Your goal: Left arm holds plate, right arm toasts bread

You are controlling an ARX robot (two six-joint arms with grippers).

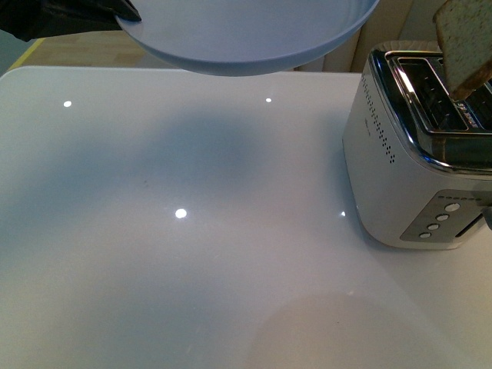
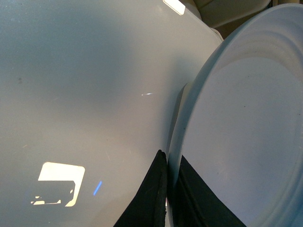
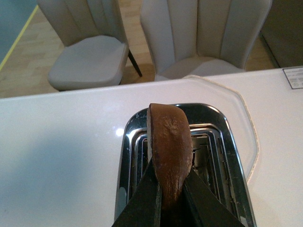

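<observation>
The left claw (image 2: 171, 189) is pinched shut on the rim of the plate (image 1: 254, 38), holding it empty and raised well above the counter (image 1: 154, 231), at the far left-centre. Only that thin edge is gripped, so the plate could pivot or slide out of the pinch if the arm jolts, and it would drop onto the counter.

At the right stands the toaster (image 1: 392, 177). The bread (image 3: 171, 146) hangs edge-down over its slots (image 3: 142, 151), clamped between the two fingers of the right claw (image 3: 171, 189). I cannot tell whether its lower edge has entered a slot.

The main risk, as I judge it, is misalignment. If the bread comes down off-line with the slot, it may catch the chrome lip, buckle or tear. A release too high could leave it lying across the top.
</observation>
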